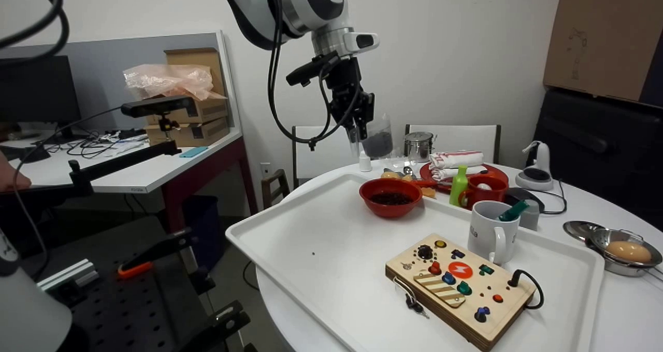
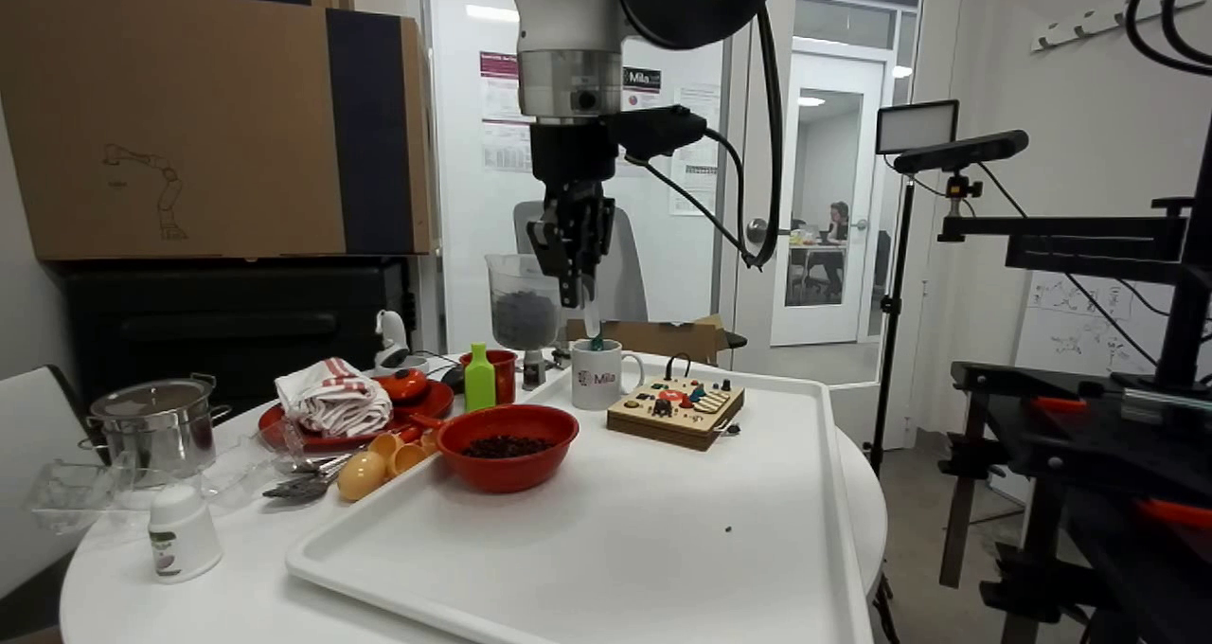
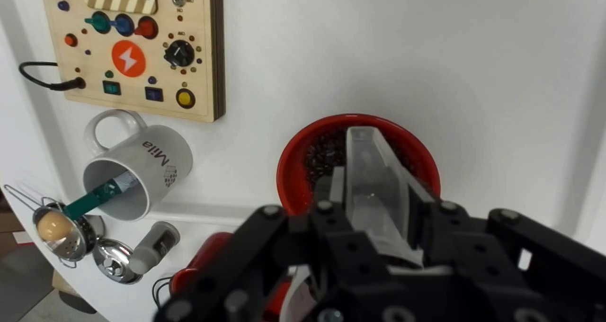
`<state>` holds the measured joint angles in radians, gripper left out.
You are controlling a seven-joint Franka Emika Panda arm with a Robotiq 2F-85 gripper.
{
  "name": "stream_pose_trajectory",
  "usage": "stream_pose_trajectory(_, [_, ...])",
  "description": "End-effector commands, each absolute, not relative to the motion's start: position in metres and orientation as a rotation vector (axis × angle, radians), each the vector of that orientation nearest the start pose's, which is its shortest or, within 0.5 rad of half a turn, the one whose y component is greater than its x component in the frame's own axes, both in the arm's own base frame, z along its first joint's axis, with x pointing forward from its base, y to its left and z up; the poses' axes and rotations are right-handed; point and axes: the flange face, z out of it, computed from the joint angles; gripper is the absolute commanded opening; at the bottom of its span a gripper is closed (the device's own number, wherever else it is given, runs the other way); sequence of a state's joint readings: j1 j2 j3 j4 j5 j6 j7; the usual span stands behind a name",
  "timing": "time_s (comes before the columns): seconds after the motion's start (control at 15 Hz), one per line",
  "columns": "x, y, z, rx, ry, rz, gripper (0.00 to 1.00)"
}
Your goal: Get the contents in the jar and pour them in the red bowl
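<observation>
1. Nearest the wrist camera, the black two-fingered metal tool [image 3: 377,189] pinches the clear plastic handle [image 3: 367,156] of the see-through cylindrical jar [image 2: 511,275] between its pads.
2. In both exterior views the jar hangs in the air from that handle, close to upright, a dark mass of contents [image 2: 525,320] filling its lower part.
3. Below the handle in the wrist view sits the bright red, wide, round bowl [image 3: 292,156], holding dark, glossy beans [image 3: 326,154]; it stands on the white rectangular tray [image 1: 321,228].
4. Farther out on the tray are the light wooden box [image 3: 156,61] with coloured knobs and switches and, near it, the white cylindrical mug [image 3: 163,158] lettered "Mila", a slim green object [image 3: 92,199] leaning in its mouth.
5. Past the tray's rim, the round white table [image 2: 256,563] carries a lime-green bottle [image 1: 459,187], a red mug [image 1: 492,199] just beside it, and a red plate [image 1: 492,170] under a folded, red-striped white cloth [image 2: 333,402].
6. Farthest back in an exterior view, a large brown cardboard box [image 2: 227,123] rests on a black case [image 2: 237,322].
</observation>
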<state>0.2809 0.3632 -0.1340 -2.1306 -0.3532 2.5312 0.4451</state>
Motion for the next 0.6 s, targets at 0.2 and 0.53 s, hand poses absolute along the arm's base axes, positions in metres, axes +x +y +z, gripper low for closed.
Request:
stream_pose_trajectory(0.2, [0.577, 0.064, 0.231, -3.418, -0.240, -0.032, 0.07])
stream_pose_trajectory(0.53, [0.596, 0.034, 0.237, -3.501, -0.561, 0.090, 0.07])
